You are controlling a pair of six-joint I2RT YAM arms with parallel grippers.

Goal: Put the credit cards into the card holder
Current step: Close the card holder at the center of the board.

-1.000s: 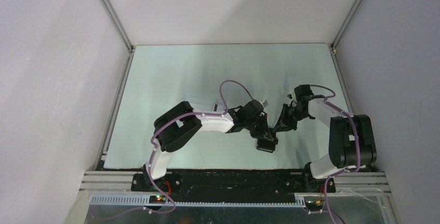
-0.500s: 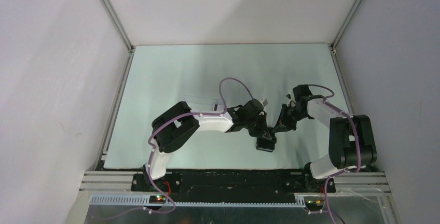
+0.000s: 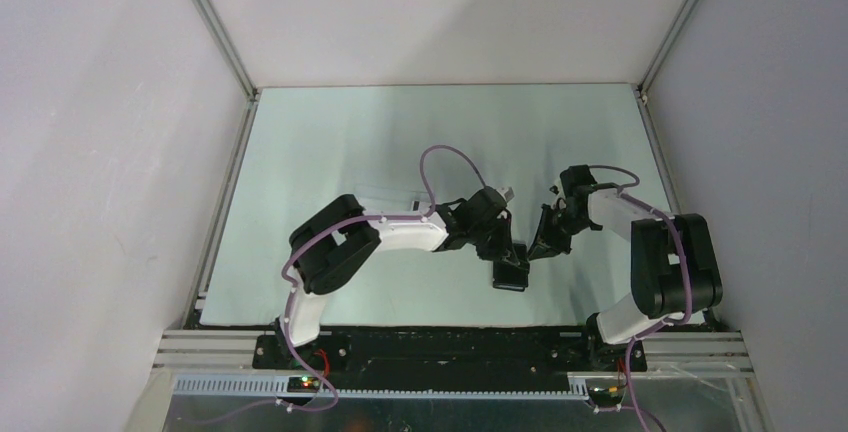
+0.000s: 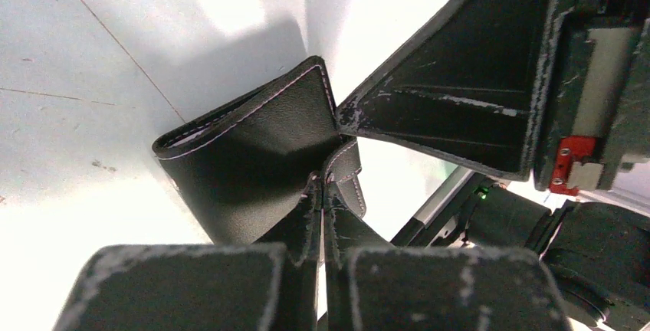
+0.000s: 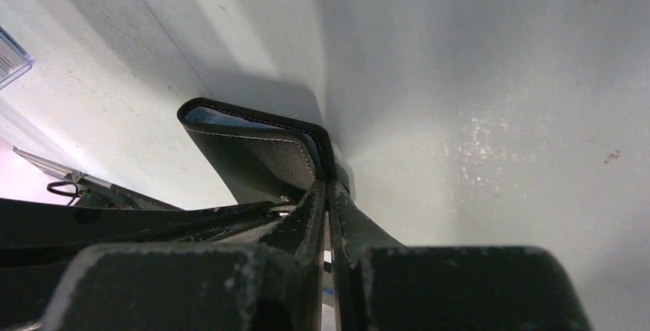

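Both jaws clamped on card holder (image 4: 253, 155), opposite edges (left at tab (image 4: 349, 176)).

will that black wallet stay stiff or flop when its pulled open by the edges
Probably floppy: the card holder bows in a soft curve between the two pinches. Likely light: the left gripper and right gripper each hold it by only a thin edge. Its smooth leather-like skin might slip if tugged hard.

Top view: high and far, looking steeply down on the whole table (image 3: 400, 132). Both wrist views sit very close and low — each frames the same card holder (image 4: 260, 155) mid-frame, from opposite sides.
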